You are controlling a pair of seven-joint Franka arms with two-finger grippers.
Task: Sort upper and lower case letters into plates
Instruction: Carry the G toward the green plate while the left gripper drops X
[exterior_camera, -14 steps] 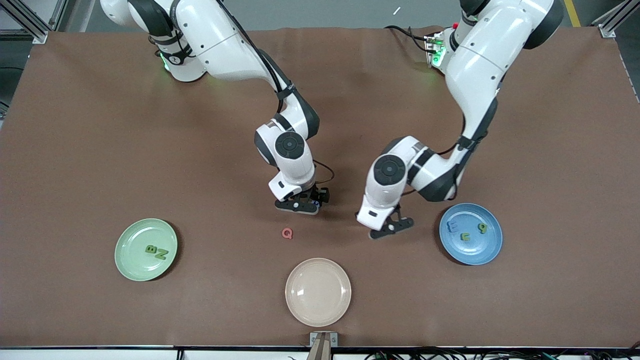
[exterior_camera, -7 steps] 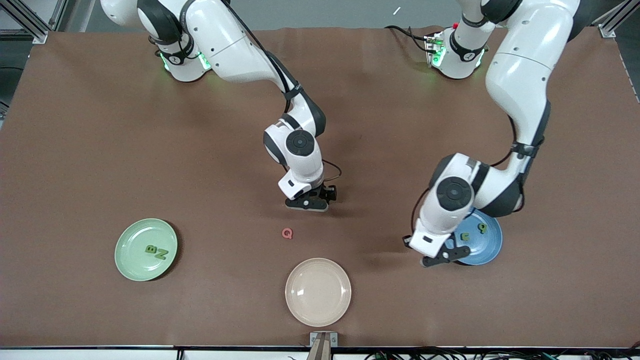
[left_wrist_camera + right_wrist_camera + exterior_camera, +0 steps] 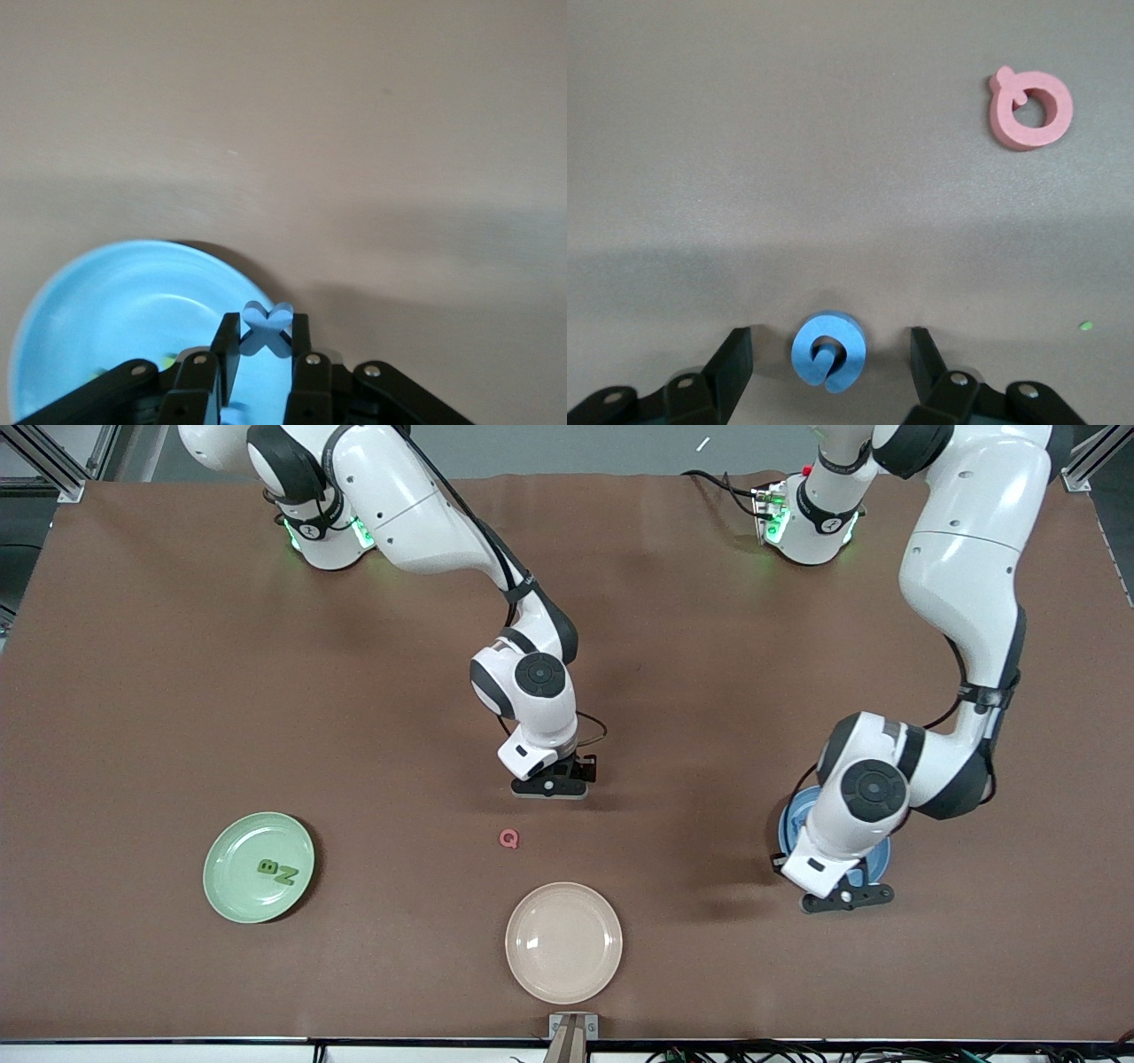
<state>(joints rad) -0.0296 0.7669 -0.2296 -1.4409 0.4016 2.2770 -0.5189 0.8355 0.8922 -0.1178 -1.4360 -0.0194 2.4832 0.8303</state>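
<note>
My left gripper (image 3: 846,897) is shut on a small blue x letter (image 3: 267,328) and holds it over the near rim of the blue plate (image 3: 790,815), which also shows in the left wrist view (image 3: 106,310). The arm hides most of that plate in the front view. My right gripper (image 3: 554,786) is open and low over the mid-table, its fingers on either side of a round blue letter (image 3: 829,350) lying flat. A pink Q (image 3: 508,839) lies a little nearer the camera and shows in the right wrist view (image 3: 1031,109). The pale green plate (image 3: 232,886) holds a green B and N.
An empty cream-beige plate (image 3: 563,942) sits near the front edge, nearer the camera than the pink Q. The green plate lies toward the right arm's end and the blue plate toward the left arm's end. Brown cloth covers the table.
My left arm swung from mid-table over to the blue plate with the x letter. My right gripper shifted slightly toward the left arm's end, above the blue round letter.
</note>
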